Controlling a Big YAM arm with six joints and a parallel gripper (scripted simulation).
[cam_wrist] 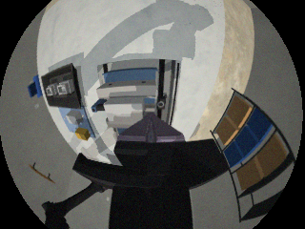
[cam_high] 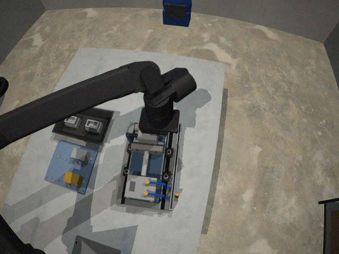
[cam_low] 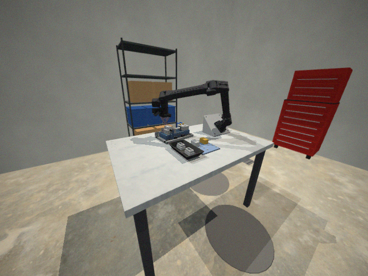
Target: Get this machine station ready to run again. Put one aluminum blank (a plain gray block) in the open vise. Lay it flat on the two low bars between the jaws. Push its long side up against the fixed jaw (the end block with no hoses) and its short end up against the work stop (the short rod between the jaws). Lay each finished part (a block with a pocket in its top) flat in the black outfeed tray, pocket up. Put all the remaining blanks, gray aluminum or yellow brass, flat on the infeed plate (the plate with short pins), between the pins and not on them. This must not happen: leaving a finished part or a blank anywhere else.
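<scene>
My gripper (cam_low: 165,121) (cam_wrist: 151,115) is shut and empty, above the far part of the vise; the wrist hides its tips in the top view. A gray block (cam_high: 148,137) (cam_wrist: 125,107) shows between the vise jaws, partly hidden; its seating and contact with the work stop cannot be told. Two finished parts, one (cam_high: 71,121) (cam_low: 180,145) and another (cam_high: 93,125) (cam_low: 189,151), lie pocket up in the black tray (cam_high: 82,136). A gray blank (cam_high: 79,154) (cam_wrist: 74,117) and a brass blank (cam_high: 73,179) (cam_low: 203,140) (cam_wrist: 83,134) are on the blue infeed plate (cam_high: 54,169); whether they clear the pins is unclear.
The vise's hose-bearing end block (cam_high: 136,188) has two blue hoses with yellow ends. A rail (cam_high: 174,165) runs along the vise's side. The arm's link (cam_high: 82,92) passes over the tray's edge. A gray wedge-shaped stand (cam_high: 91,246) (cam_low: 211,125) is at the arm's base.
</scene>
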